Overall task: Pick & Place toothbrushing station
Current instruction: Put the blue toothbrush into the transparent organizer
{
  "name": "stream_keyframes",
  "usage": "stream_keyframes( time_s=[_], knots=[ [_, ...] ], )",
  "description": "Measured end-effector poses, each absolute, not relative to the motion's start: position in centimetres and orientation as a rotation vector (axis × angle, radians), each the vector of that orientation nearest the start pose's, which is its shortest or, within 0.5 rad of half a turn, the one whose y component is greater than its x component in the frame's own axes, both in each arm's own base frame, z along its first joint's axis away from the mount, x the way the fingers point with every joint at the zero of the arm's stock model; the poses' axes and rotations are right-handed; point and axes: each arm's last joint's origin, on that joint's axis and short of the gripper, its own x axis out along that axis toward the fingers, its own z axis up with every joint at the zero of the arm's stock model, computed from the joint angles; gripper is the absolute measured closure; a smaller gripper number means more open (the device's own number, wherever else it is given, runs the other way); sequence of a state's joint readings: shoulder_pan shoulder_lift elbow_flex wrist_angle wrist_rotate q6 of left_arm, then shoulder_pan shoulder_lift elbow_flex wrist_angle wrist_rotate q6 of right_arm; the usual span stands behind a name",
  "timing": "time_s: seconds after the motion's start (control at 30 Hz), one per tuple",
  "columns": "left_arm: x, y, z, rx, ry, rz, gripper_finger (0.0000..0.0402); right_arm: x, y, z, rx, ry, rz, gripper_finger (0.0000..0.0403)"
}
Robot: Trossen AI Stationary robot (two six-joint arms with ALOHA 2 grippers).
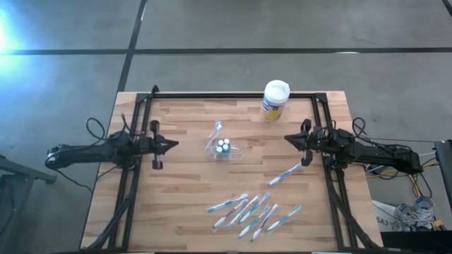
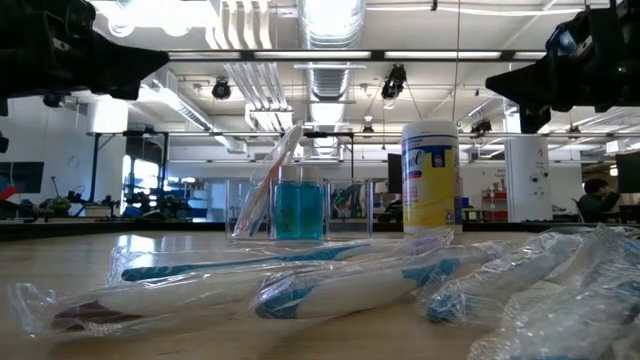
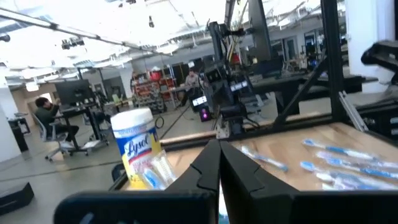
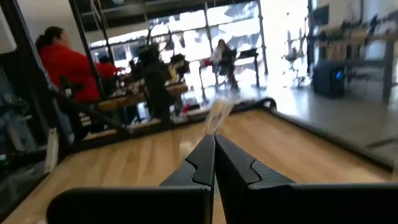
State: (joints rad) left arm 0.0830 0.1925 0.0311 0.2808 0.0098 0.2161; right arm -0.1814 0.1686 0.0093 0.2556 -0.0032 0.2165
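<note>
- High view: I see my left gripper (image 1: 171, 144) hanging near the table's (image 1: 176, 212) left edge and my right gripper (image 1: 289, 138) near the right edge, both clenched on nothing. The clear holder (image 1: 222, 149) stands mid-table, slightly toward the far edge, between the two grippers and about level with them; I judge the left a little nearer. In it are white-capped teal tubes (image 1: 224, 146) and one toothbrush (image 1: 216, 131) leaning toward the far edge. The loose wrapped toothbrushes (image 1: 254, 210) lie fanned along the near edge, long axes running diagonally toward the far right corner; a single toothbrush (image 1: 284, 173) lies closer to the right gripper. A wipes canister (image 1: 274, 101) stands at the far edge.
- Low view: the holder (image 2: 298, 208) shows one brush tilted in its left compartment and a teal mass in the middle one; the wrapped brushes (image 2: 330, 285) lie flat in front.
- Left wrist view: my fingers (image 3: 217, 168) meet tip to tip, pointing across at the canister (image 3: 138, 147) and brushes (image 3: 339, 163).
- Right wrist view: my fingers (image 4: 213, 155) are pressed together, aimed toward the holder (image 4: 214, 118).
</note>
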Motion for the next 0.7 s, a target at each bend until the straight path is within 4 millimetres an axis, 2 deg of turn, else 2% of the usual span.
stream_keyframes(
  time_s=[0.17,0.3,0.4,0.5,0.7],
  knots=[
    [10.8,0.9,18.1,0.232,-0.071,0.082,0.0392,10.6,-2.0,19.0,0.186,-0.242,-0.177,0.0394],
    [10.8,0.9,18.3,0.263,-0.082,0.085,0.0392,11.1,-2.1,21.7,0.187,-0.263,-0.177,0.0394],
    [10.8,0.9,18.5,0.266,-0.088,0.086,0.0392,12.1,-2.0,24.5,0.196,-0.180,-0.181,0.0394],
    [10.8,0.9,18.5,0.266,-0.088,0.085,0.0392,13.5,-2.0,27.3,0.227,-0.026,-0.245,0.0394],
    [10.8,0.9,18.4,0.265,-0.072,0.083,0.0392,16.2,-1.2,30.4,0.362,0.387,-0.409,0.0394]
  ],
)
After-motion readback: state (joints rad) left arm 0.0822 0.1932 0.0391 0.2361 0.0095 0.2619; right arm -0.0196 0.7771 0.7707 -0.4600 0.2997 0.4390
